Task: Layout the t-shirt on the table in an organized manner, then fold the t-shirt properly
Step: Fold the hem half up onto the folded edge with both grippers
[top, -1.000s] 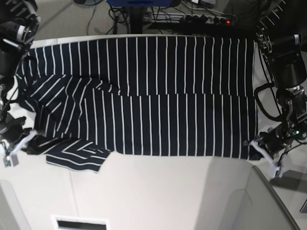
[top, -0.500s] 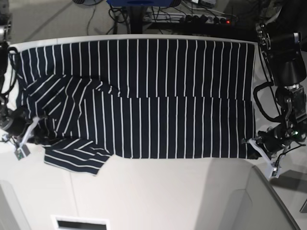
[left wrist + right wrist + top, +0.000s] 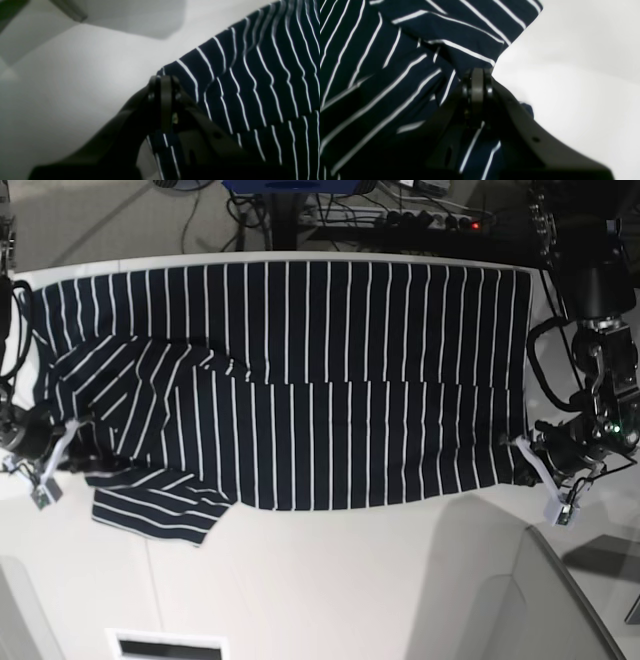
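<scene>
White matte bench (image 3: 330, 580) fills the view, its far edge meeting a floor strewn with cables (image 3: 420, 215); dark navy t-shirt (image 3: 300, 380) with thin white stripes lies spread across the far half, one sleeve (image 3: 155, 505) folded loose near the left edge; soft, light cloth, likely to sag and crease, best gripped at corners and hems; left pincer (image 3: 163, 85) is clamped on the hem corner; right pincer (image 3: 477, 77) is clamped on cloth beside the sleeve.

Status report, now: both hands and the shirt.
Left hand shut on dark navy white-striped cloth t-shirt hem corner. Right hand shut on cloth beside the sleeve. Nothing in the way.
</scene>
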Robot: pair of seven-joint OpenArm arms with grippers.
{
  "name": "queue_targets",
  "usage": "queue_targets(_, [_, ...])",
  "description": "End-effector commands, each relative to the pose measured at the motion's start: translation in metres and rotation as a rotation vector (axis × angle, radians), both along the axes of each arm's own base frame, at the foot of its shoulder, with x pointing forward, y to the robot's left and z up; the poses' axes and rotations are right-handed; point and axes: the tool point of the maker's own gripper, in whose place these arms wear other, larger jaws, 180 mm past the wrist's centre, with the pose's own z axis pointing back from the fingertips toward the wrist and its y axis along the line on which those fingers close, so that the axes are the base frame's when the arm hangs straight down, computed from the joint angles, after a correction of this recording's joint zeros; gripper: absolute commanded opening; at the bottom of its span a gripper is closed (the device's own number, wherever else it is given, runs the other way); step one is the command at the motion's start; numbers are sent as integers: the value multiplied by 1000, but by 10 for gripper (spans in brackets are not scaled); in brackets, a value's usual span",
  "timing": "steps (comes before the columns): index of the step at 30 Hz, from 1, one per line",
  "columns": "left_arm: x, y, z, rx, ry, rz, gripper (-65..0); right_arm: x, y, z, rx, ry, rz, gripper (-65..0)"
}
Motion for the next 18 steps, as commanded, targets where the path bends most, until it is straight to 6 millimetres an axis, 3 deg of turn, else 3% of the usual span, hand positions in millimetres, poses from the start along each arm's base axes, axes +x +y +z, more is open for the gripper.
queue_targets(1, [7, 7, 16, 21, -44, 0, -650, 14, -15, 22, -18, -57, -10, -650])
queue_targets(13, [-17, 13, 3, 54, 9, -36, -650, 2, -43, 25, -25, -46, -97, -650])
queue_targets(18, [-20, 16, 3, 74, 20, -72, -650, -15, -54, 17, -48, 14, -129, -650])
